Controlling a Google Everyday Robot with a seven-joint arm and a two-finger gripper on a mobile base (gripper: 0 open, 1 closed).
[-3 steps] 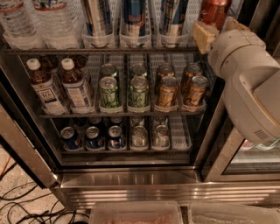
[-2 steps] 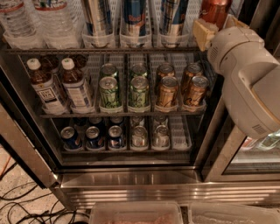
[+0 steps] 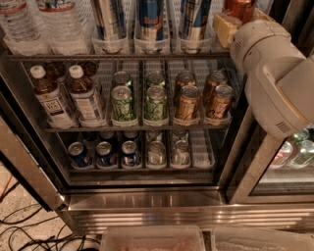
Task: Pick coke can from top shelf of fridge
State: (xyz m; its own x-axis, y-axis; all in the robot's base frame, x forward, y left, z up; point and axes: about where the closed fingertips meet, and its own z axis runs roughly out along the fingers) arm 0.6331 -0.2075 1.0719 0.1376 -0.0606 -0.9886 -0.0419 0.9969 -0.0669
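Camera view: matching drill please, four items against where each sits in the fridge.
Items:
1. coke can
2. green cans
3. brown bottles
4. pincer

Places:
a. middle shelf, far left
b. upper right of the view, right beside the coke can
c. top shelf, far right lane
d. middle shelf, just right of the bottles

Pairs: 1-c, 2-d, 3-a, 4-b

Tan hand (image 3: pixel 224 27) beside red-orange coke can (image 3: pixel 239 8).
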